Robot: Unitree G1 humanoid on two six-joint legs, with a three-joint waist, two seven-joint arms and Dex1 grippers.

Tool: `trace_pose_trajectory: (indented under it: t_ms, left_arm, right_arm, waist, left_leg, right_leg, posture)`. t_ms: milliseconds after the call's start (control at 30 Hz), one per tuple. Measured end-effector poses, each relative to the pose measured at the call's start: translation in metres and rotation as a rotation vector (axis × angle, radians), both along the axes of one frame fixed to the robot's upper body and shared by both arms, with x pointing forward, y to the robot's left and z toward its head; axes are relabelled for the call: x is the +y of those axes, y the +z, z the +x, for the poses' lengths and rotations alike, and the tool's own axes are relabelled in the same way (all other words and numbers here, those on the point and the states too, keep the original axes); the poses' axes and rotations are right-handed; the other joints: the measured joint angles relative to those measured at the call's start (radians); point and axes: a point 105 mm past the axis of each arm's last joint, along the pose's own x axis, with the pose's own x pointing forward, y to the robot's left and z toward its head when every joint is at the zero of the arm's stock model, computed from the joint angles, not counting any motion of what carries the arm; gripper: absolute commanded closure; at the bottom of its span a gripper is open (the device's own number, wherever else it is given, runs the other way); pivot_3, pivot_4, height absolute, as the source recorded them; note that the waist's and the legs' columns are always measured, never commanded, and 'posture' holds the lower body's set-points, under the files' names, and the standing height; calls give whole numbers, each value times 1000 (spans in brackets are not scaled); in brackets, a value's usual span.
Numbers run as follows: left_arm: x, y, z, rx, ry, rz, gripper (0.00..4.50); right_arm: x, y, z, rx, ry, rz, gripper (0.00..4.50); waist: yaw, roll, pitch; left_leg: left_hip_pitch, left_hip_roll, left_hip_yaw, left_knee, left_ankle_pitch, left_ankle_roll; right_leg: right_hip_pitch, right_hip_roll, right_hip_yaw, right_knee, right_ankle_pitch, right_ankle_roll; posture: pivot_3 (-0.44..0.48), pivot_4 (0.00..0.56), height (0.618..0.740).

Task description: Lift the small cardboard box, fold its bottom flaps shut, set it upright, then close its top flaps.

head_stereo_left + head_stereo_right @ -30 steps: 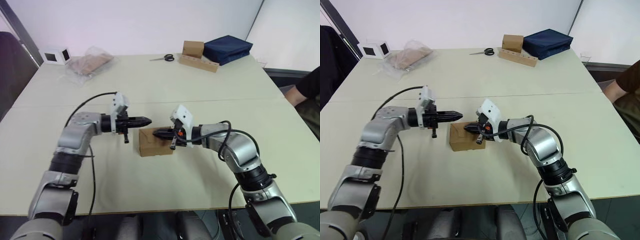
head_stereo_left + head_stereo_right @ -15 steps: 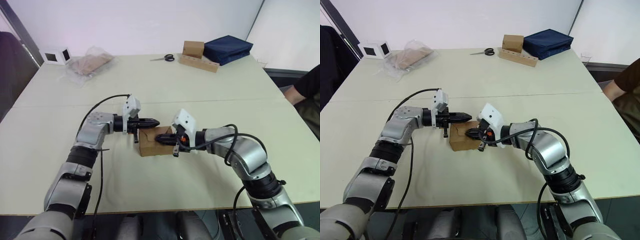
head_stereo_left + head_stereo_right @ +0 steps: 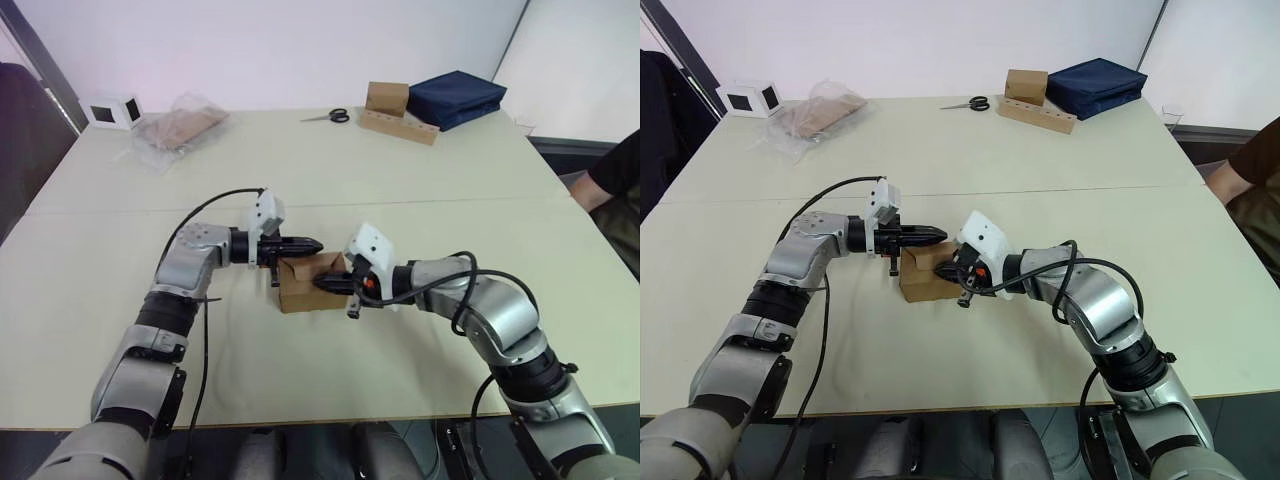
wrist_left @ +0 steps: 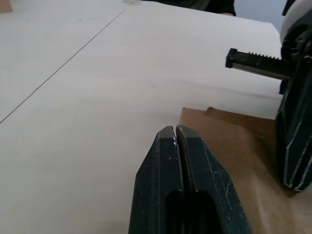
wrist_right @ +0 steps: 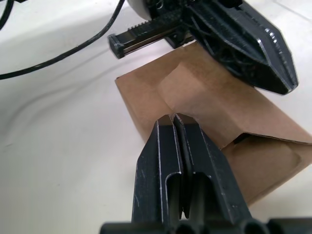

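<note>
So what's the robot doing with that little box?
It is working on the small cardboard box, which sits on the table between its two arms. The left pincer is shut and reaches over the box's top from one side. The right pincer is shut too, with its tip over the top flaps from the other side. One flap looks a bit raised, so the top isn't fully closed.

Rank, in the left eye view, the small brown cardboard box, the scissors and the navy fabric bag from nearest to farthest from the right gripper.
1. Small brown cardboard box: directly under the right gripper.
2. Scissors: far table edge, centre.
3. Navy fabric bag: far right corner.
</note>
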Motion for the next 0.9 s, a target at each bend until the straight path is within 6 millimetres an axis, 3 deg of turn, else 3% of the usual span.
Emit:
trace_pose_trajectory:
  t_ms: [900]
  left_arm:
    - [4,3,-6,-19,-8,15,4455]
  right_arm:
    - [7,0,15,-29,-18,13,4500]
  waist:
    - [0,0,0]
  left_leg:
    - [0,0,0,0,0,0]
  right_leg:
    - [0,0,0,0,0,0]
  posture:
    - [0,150,740]
